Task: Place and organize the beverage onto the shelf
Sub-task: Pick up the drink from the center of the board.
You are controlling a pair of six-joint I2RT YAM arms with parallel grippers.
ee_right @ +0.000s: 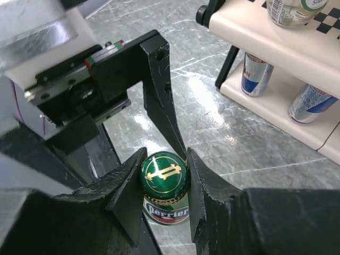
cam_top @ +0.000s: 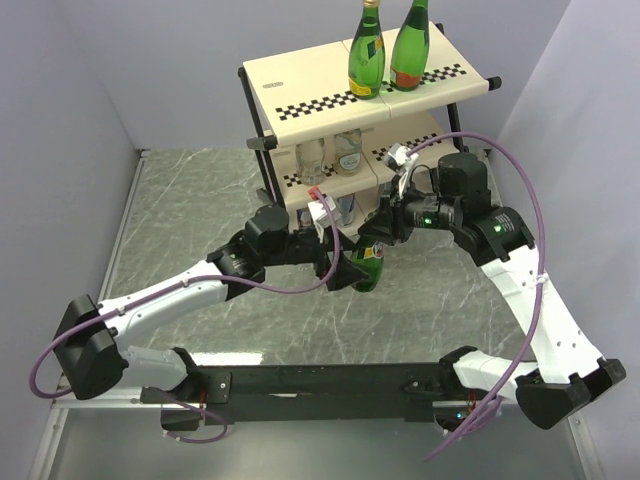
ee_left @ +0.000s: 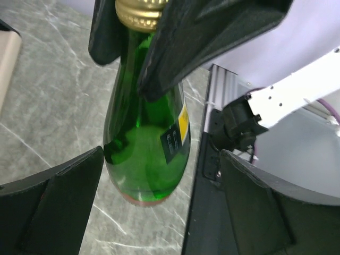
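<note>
Two grippers at one green bottle (ee_left: 143,154). Left gripper (ee_left: 154,180): fingers spread wide, either side of the bottle's body. Bottle upright in the air, just before the shelf (cam_top: 300,85). Right gripper (ee_right: 164,178): clamped on its capped neck.

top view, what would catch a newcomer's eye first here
The green bottle upright in front of the shelf draws the eye first. It is gripped at the top by the right gripper, while the left gripper stands open around its body. Next come two more green bottles upright on the shelf's top tier.
</note>
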